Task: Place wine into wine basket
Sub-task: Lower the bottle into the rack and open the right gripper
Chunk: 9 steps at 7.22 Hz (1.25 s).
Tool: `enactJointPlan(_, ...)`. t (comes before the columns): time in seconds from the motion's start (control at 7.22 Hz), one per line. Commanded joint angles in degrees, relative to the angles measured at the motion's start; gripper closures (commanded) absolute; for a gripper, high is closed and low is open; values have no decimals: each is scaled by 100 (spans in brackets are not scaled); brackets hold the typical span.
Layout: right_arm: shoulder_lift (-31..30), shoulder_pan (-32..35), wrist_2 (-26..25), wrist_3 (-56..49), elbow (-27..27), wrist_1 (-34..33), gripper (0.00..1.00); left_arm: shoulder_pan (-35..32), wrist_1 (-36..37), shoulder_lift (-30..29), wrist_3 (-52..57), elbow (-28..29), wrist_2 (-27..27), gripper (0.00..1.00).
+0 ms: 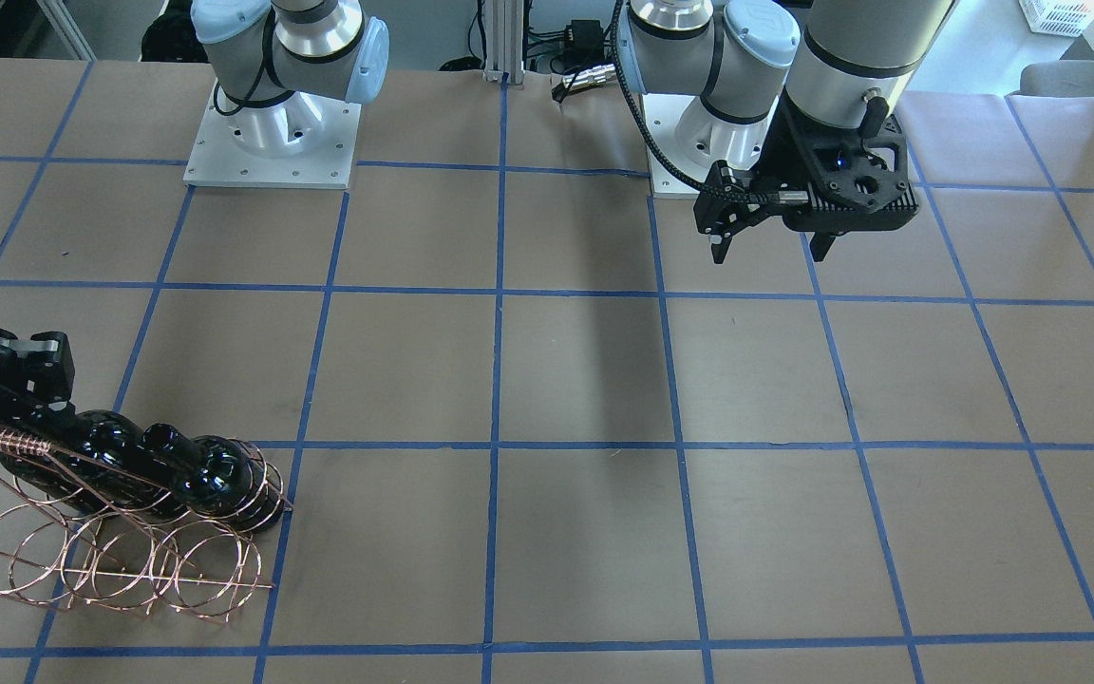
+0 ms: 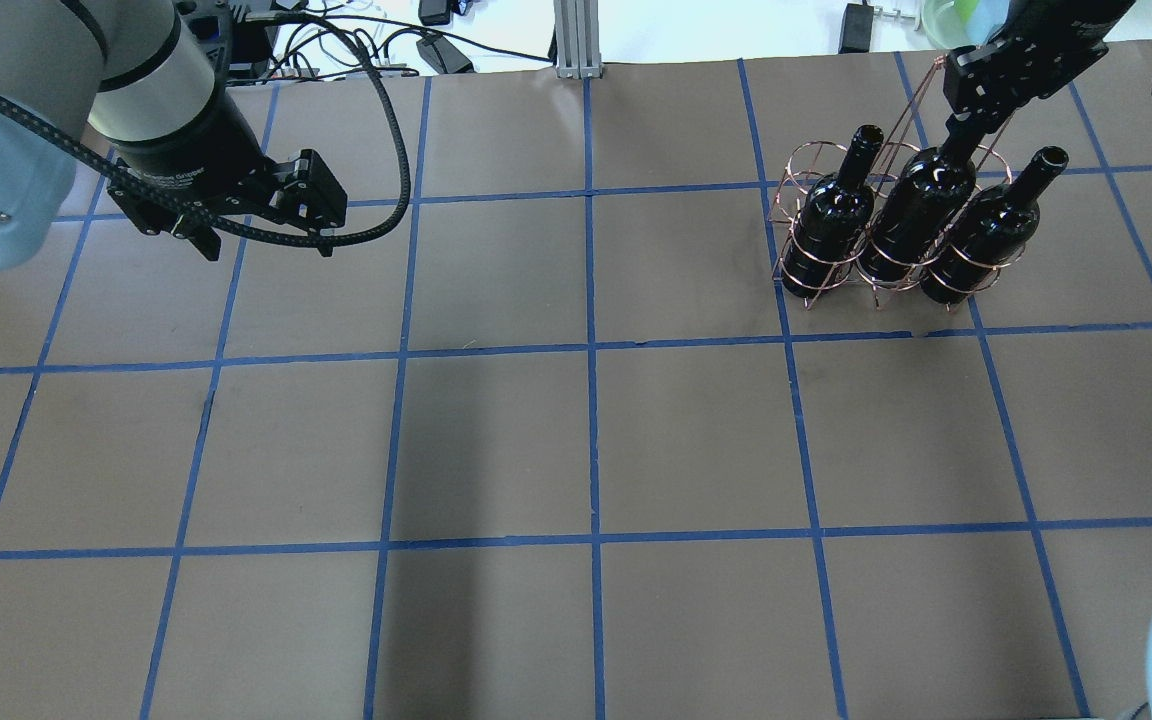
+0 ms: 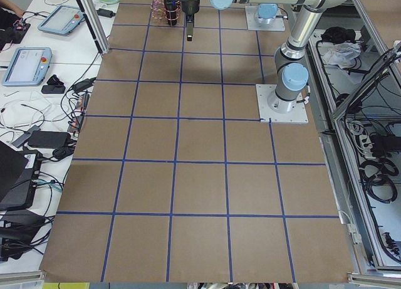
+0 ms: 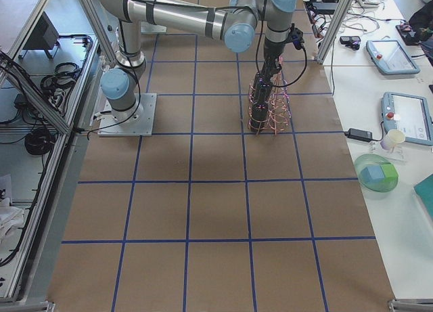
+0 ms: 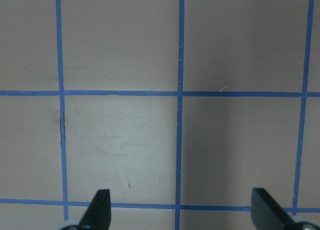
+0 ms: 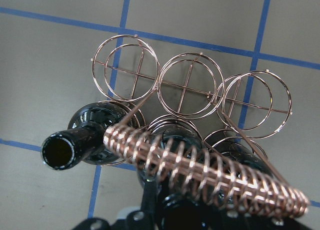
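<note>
Middle wine (image 2: 921, 215) is seated in the wine basket (image 2: 796, 165), neck clamped by the right end effector (image 2: 966, 135) close beside the coiled handle (image 6: 200, 170), left end effector (image 5: 181, 202) wide open and empty; handle could be snagged and basket tipped if retraction is skewed.

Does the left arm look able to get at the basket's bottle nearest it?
Probably yes: left gripper is open, bare table lies between, and that wine bottle has its neck free; the right gripper holds the middle bottle.
</note>
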Motion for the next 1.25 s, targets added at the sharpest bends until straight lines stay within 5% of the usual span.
enactJointPlan(0.0, -18, 3, -28, 14, 125, 9, 94, 0, 0, 0, 0, 0, -3, 0)
enactJointPlan(0.14, -27, -5, -63, 14, 125, 17, 74, 0, 0, 0, 0, 0, -3, 0)
enactJointPlan(0.28, -27, 3, -72, 14, 125, 26, 68, 0, 0, 0, 0, 0, -3, 0)
enactJointPlan(0.42, -27, -5, -72, 14, 134, 0, 26, 0, 0, 0, 0, 0, -3, 0)
enactJointPlan(0.55, -53, -5, -98, 14, 125, 9, 0, 0, 0, 0, 0, 0, -3, 0)
enactJointPlan(1.11, -902, 3, -222, 23, 125, 647, 0, 0, 0, 0, 0, 0, -3, 0)
